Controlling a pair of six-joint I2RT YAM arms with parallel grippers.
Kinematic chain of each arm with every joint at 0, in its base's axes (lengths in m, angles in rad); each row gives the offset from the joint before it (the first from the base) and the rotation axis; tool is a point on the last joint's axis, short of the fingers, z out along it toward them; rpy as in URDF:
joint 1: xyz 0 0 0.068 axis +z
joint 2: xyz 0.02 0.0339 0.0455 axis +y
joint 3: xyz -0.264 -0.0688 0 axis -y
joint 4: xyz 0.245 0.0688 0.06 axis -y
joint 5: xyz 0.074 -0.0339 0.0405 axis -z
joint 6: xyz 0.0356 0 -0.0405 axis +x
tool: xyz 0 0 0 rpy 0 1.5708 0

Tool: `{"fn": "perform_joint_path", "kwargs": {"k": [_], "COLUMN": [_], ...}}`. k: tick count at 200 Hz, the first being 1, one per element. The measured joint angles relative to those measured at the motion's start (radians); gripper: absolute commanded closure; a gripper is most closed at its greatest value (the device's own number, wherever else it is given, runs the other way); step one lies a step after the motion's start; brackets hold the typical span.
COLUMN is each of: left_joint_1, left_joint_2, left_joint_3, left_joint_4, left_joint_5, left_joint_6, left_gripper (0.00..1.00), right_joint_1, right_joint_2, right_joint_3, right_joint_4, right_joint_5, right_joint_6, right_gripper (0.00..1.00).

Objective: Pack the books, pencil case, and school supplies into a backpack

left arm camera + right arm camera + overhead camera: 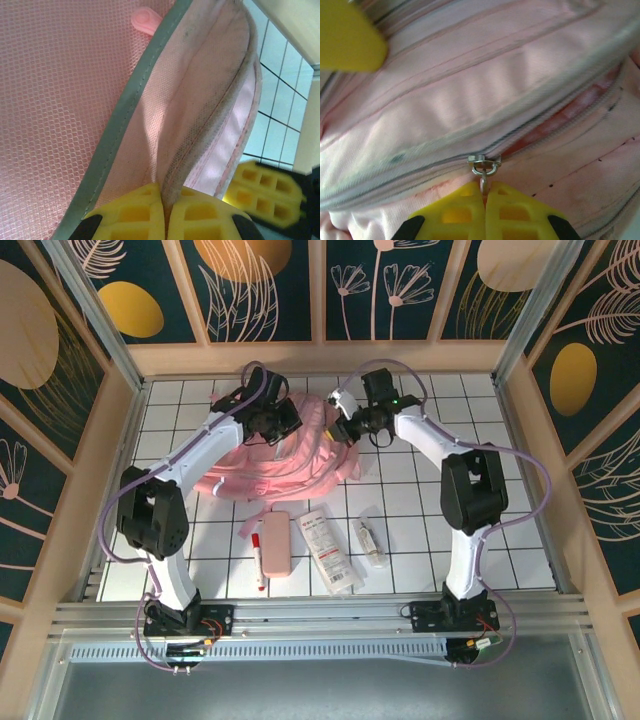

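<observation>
The backpack (262, 476) is seen from above, slumped at the far middle of the table (520, 540), with the left gripper (283, 425) and the right gripper (345, 425) both set on its upper edge. Lined up on the near tiles, close in front of the bag, are the pencil case (277, 543), the marker pen (259, 558), the white packet (330, 550) and the clear tube (372, 540); nothing is judged packed yet.

On to the left wrist: a folded fabric edge of the backpack (210, 100) is pinched between jaws pressed tight together at the left gripper (166, 210), beside a pink mesh panel (55, 110).

Over to the right wrist: the zipper pull (484, 170) is clamped by the right gripper (485, 200), and a reddish gap is glimpsed along the zip to its right.

The opening of the main compartment is taken to be the step in hand. For the next move, the fabric must be held taut while the pull is drawn steadily along the track, not lifted off it
</observation>
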Motion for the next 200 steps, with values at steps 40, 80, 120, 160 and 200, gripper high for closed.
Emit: {"fn": "perform_joint_path", "kwargs": {"k": [40, 80, 120, 160, 200], "left_joint_1": [0.005, 0.031, 0.037, 0.037, 0.043], "left_joint_2": [0.042, 0.053, 0.053, 0.053, 0.052], "left_joint_3": [0.063, 0.077, 0.076, 0.076, 0.056], "left_joint_4": [-0.027, 0.026, 0.041, 0.043, 0.074], "left_joint_5": [-0.019, -0.042, -0.043, -0.048, -0.052], "left_joint_6": [-0.040, -0.087, -0.130, -0.171, -0.229], "left_gripper": [1.00, 1.00, 1.00, 1.00, 1.00], "right_joint_1": [0.056, 0.129, 0.188, 0.235, 0.317], "right_joint_2": [-0.121, -0.170, -0.172, -0.170, -0.134], "right_joint_3": [-0.109, -0.165, -0.238, -0.296, -0.329], "right_joint_4": [0.031, 0.012, 0.081, 0.188, 0.360], "right_joint_5": [0.096, 0.134, 0.109, 0.096, 0.122], "right_joint_6": [-0.087, -0.131, -0.045, 0.127, 0.358], "right_gripper": [1.00, 1.00, 1.00, 1.00, 1.00]}}
